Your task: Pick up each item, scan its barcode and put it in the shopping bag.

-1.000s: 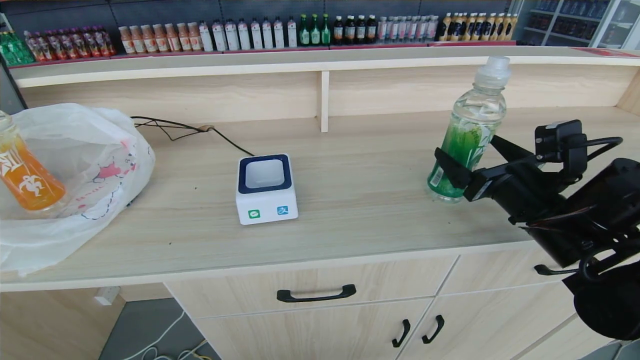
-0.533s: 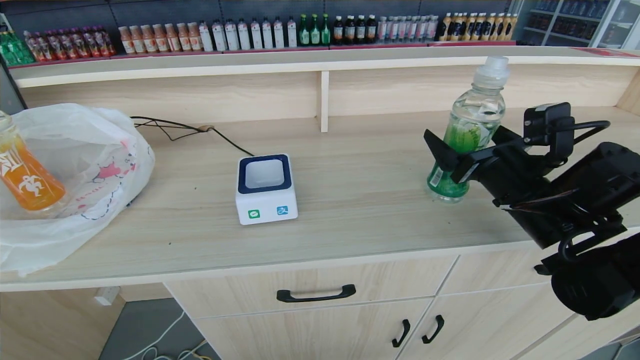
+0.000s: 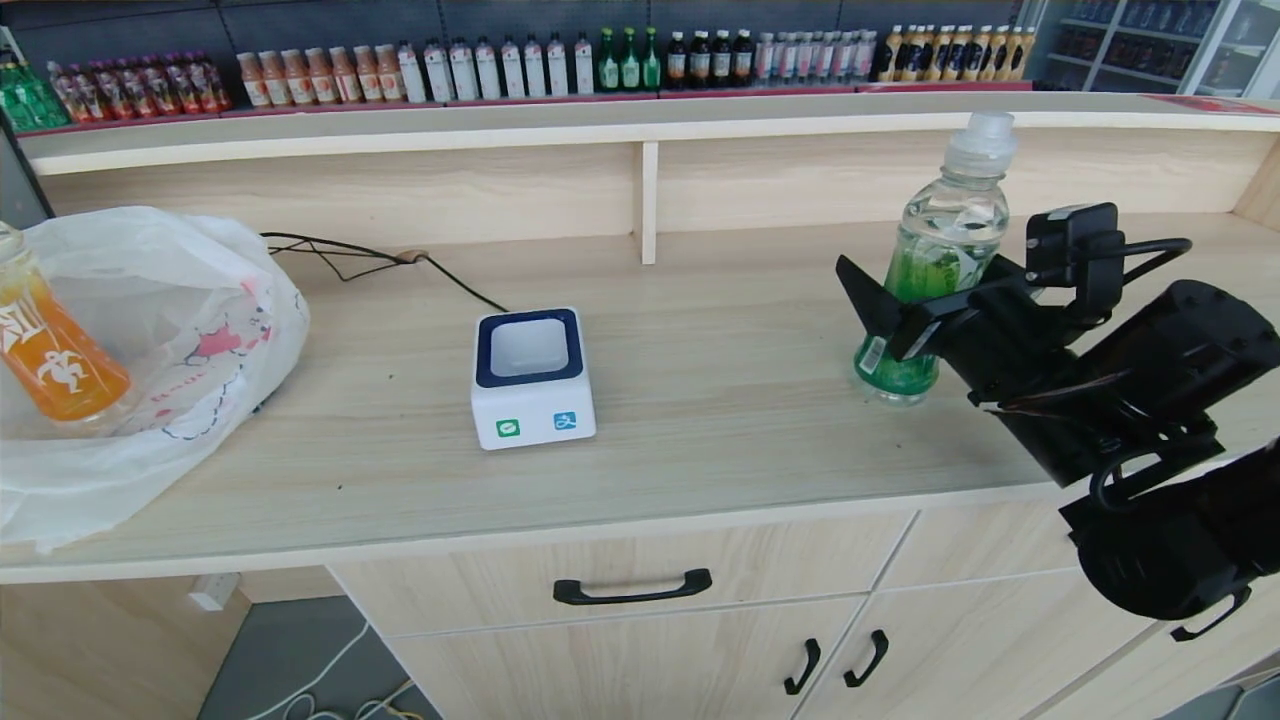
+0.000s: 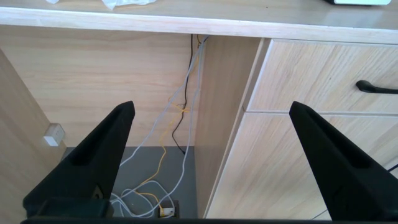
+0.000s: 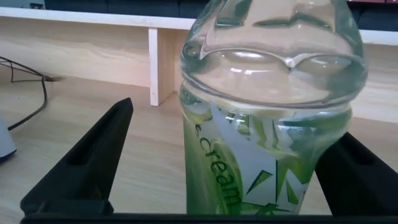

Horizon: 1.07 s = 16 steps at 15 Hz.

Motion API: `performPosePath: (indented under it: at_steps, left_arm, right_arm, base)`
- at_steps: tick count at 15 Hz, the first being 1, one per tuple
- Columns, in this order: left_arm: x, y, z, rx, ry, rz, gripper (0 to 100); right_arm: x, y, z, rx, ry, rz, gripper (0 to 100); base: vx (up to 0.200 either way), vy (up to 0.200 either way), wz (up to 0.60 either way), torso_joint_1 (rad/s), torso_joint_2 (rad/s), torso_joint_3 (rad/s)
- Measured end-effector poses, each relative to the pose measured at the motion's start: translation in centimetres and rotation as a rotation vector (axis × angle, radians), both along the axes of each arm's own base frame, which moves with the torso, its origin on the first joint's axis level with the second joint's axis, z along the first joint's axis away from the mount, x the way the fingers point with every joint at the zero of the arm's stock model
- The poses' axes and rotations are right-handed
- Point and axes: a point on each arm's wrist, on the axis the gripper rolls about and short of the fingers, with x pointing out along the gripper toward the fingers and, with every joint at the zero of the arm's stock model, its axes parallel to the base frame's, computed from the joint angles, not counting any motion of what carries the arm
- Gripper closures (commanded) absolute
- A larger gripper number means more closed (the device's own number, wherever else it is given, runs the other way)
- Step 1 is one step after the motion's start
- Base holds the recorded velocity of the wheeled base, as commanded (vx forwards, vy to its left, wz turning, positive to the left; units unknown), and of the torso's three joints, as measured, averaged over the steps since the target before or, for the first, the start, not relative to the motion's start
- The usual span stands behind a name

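With the right end effector (image 3: 920, 282) spread wide around the upright green bottle (image 3: 952, 215) near the table's (image 3: 720, 385) right end, well apart from the scanner (image 3: 532, 375) and shopping bag (image 3: 180, 290), risks toppling it should one finger touch first or the close land off-centre.

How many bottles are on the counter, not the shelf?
2: green bottle at right, inside the open right pincer; orange bottle in the shopping bag at left. The bag may hide more.
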Motion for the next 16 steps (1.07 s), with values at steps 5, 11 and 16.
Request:
performPosePath:
  at_steps: [5,11,16]
  left_arm:
    - [0.00,0.00,0.00,0.000,0.000,0.000,0]
    - [0.00,0.00,0.00,0.000,0.000,0.000,0]
    - [0.00,0.00,0.00,0.000,0.000,0.000,0]
  right_arm:
    - [0.31,0.11,-0.23,-0.003,0.003,-0.001,0]
    - [0.43,0.09,-0.19,-0.003,0.001,-0.003,100]
    - [0.48,-0.23,-0.23,0.002,0.004,-0.012,100]
  base:
    - [0.000,0.000,0.00,0.000,0.00,0.000]
    - [0.000,0.000,0.00,0.000,0.00,0.000]
    - [0.000,0.000,0.00,0.000,0.00,0.000]
